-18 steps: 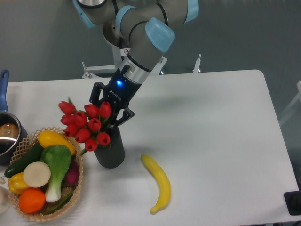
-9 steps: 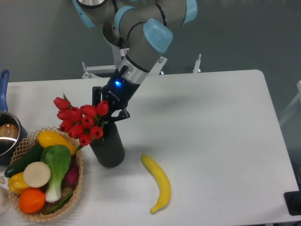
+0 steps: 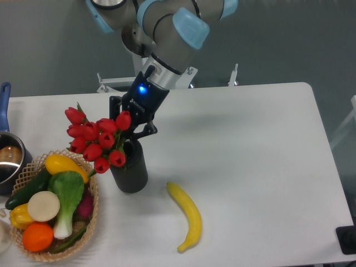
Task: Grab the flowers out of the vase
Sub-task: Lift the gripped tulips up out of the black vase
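A robot lab, staged like a kitchen: a bare white table against a plain grey wall, a produce basket at its near-left corner, a metal bracket at its far edge

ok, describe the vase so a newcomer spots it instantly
On the white table, look just right of the produce basket at the left edge. The vase is the short dark ribbed cylinder under the red flowers, unlike the blue-handled metal pot.

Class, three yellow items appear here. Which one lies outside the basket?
The banana, lying alone on the table right of the vase. The yellow squash and yellow pepper sit inside the basket.
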Controlling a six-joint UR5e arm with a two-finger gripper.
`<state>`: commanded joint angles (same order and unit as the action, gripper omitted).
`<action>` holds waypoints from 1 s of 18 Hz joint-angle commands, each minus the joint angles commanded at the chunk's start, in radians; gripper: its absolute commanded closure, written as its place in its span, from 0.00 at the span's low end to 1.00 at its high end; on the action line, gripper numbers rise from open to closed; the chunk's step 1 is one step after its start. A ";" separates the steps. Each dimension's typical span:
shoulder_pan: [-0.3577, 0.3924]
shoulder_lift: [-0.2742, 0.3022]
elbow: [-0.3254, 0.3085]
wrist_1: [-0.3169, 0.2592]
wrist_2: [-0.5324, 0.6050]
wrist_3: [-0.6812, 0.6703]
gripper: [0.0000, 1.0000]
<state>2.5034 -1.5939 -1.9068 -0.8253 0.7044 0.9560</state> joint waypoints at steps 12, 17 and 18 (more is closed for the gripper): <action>0.061 0.075 0.003 -0.009 -0.052 -0.095 1.00; 0.097 0.080 0.021 -0.011 -0.101 -0.149 1.00; 0.106 0.080 0.031 -0.012 -0.111 -0.173 1.00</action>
<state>2.6092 -1.5140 -1.8762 -0.8375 0.5937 0.7826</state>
